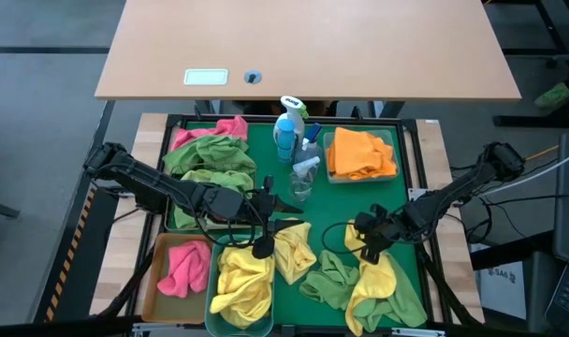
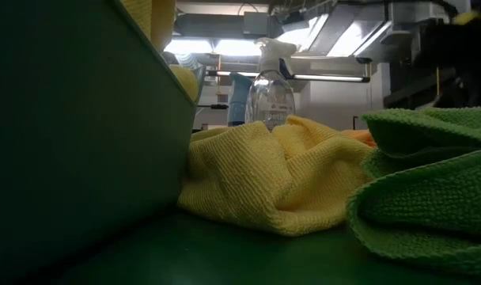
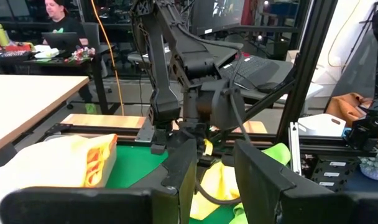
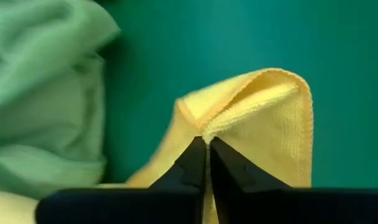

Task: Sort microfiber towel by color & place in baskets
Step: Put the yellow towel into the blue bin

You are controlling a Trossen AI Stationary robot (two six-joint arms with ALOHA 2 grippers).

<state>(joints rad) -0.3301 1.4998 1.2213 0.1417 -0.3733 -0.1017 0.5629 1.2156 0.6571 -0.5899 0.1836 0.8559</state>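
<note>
The right end effector is pinching a raised fold of a yellow towel, its two dark fingers clenched together on the cloth where it peaks up off the green tray. In the high view this towel is lying in the tray's near right part, touching a green towel, with the right end effector low over its far edge. The step in hand looks like the pick-up of a yellow towel for sorting. The teal basket at the near edge is already holding yellow cloth, with the amber basket of pink just beside it, so the next move probably calls for lifting straight up until the towel hangs free of the green one, then carrying it across toward the teal basket. The left end effector is hovering high over the tray just beyond that basket's far right corner, fingers partly apart and holding nothing, and may be sitting in the way.
</note>
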